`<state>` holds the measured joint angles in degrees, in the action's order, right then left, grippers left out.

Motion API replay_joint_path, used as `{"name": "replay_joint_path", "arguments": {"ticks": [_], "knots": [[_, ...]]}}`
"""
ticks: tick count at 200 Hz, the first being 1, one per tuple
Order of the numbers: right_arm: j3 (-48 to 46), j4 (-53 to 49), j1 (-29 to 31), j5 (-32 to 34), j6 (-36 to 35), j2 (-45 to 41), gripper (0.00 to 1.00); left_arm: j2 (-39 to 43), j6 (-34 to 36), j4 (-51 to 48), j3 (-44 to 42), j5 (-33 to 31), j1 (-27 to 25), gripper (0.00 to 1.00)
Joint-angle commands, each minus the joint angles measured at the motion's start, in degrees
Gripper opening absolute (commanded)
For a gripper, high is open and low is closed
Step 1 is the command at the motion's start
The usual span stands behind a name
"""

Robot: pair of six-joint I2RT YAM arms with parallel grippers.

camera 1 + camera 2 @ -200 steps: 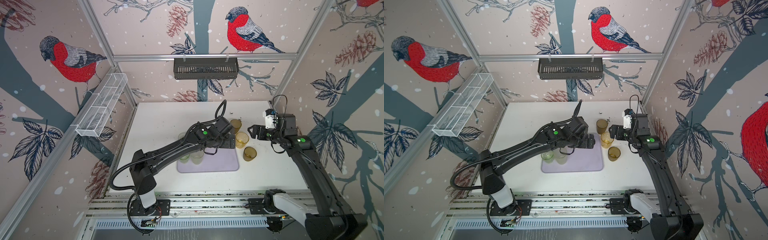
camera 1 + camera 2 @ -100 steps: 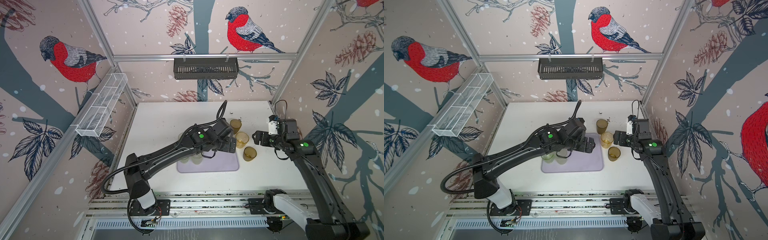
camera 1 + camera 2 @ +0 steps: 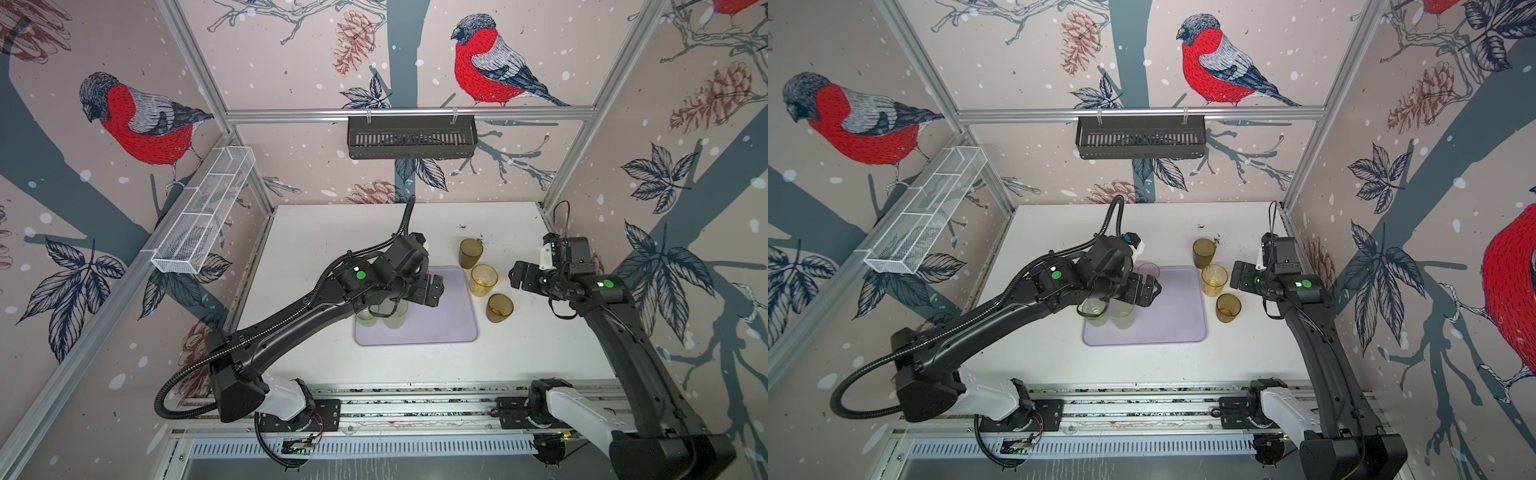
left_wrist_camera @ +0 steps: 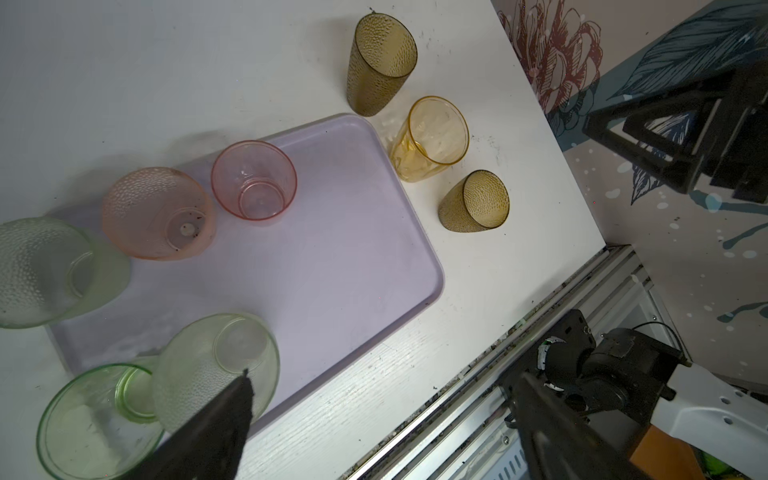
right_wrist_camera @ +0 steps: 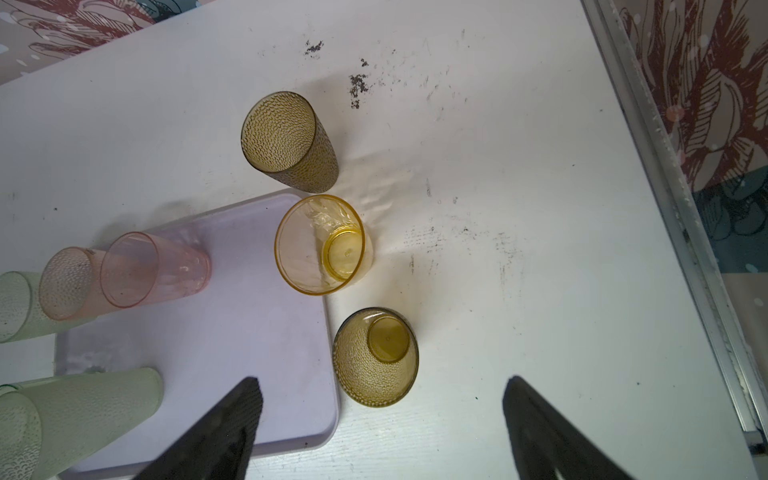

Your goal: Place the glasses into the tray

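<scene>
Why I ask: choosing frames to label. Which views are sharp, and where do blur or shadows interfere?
Right wrist view: sharpest; dimples on the dark amber glass read clearly, only the right gripper's fingers are blurred. Left wrist view: the green glasses near the lens are soft and stretched. In both top views: even light, soft shadows, but the left arm hides part of the tray.

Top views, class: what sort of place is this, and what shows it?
Probably a robot test booth: a left arm and right arm on a metal rail, an aluminium frame, a white table.
</scene>
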<state>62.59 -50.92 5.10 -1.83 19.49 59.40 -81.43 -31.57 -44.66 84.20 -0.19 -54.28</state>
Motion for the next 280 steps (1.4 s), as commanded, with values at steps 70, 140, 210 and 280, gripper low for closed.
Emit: {"name": "replay_joint_path", "arguments": {"ticks": [70,140,210,280], "knots": [[-3.57,-0.41,-0.13,0.88,2.64,4.39,0.90,2.23,7.65,-2.15,-1.07,1.69,1.42,0.98],[-7.03,1.88,-0.23,-0.15,4.98,5.10,0.88,4.84,7.70,-1.40,-2.93,1.60,1.50,0.98],[-12.57,6.15,-0.20,-2.22,7.58,5.56,0.84,9.56,5.17,-0.34,-7.40,1.15,1.47,0.98],[-13.10,7.34,-0.27,-1.60,7.99,7.56,0.76,11.64,3.98,0.52,-9.15,1.03,1.46,0.97]]}}
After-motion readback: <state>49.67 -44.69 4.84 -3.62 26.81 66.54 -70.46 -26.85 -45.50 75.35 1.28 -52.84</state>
